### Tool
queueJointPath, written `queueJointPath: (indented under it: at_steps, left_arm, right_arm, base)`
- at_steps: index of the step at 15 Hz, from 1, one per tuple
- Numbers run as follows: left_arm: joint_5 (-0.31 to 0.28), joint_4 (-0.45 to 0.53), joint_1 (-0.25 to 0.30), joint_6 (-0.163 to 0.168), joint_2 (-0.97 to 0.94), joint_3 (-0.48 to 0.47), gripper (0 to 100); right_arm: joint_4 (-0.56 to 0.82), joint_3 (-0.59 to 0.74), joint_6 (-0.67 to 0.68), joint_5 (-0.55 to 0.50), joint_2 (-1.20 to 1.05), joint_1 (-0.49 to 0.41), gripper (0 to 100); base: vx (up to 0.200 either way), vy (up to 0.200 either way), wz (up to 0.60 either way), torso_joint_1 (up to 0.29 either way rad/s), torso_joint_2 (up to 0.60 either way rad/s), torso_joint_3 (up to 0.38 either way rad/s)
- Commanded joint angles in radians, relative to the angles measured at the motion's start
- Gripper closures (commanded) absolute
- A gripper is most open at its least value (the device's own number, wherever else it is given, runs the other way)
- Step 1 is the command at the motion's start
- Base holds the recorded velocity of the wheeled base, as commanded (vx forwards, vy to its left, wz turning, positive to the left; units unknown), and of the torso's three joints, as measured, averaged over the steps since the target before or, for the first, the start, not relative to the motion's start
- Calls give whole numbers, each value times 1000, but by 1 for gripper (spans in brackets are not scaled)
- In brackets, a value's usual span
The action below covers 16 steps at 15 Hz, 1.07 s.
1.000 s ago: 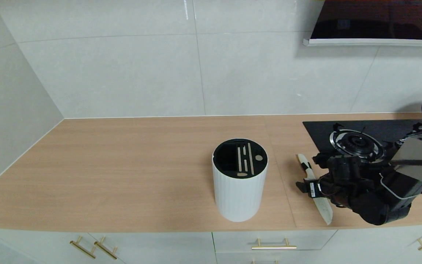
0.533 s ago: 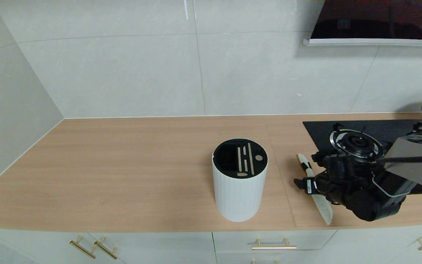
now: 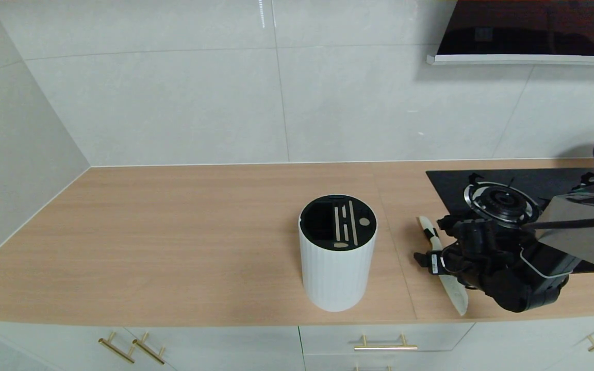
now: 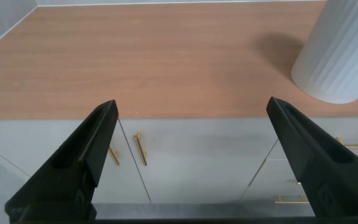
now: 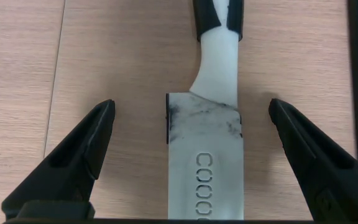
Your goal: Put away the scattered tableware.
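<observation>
Knife, white marbled blade toward the front edge of the counter, black-and-white handle pointing back, lies flat between the slotted white holder and the hob. The right gripper has its jaws spread astride the blade; closing farther back, on the handle, looks safer.

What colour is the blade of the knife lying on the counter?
White with faint grey marbling; the knife blade shows best in the right wrist view.
</observation>
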Motion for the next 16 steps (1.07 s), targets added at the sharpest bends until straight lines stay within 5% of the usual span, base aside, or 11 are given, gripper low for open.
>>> queueJointPath:
  at_steps: [1, 10, 16]
  left_arm:
    - [1, 0, 0, 0, 0, 0, 0]
    - [1, 0, 0, 0, 0, 0, 0]
    - [1, 0, 0, 0, 0, 0, 0]
  right_arm:
    - [4, 4, 0, 2, 8, 0, 100]
    - [3, 7, -29, -3, -3, -10, 100]
    - [38, 92, -29, 7, -373, -6, 100]
  base:
    - [0, 0, 0, 0, 0, 0]
    - [0, 0, 0, 0, 0, 0]
    - [0, 0, 0, 0, 0, 0]
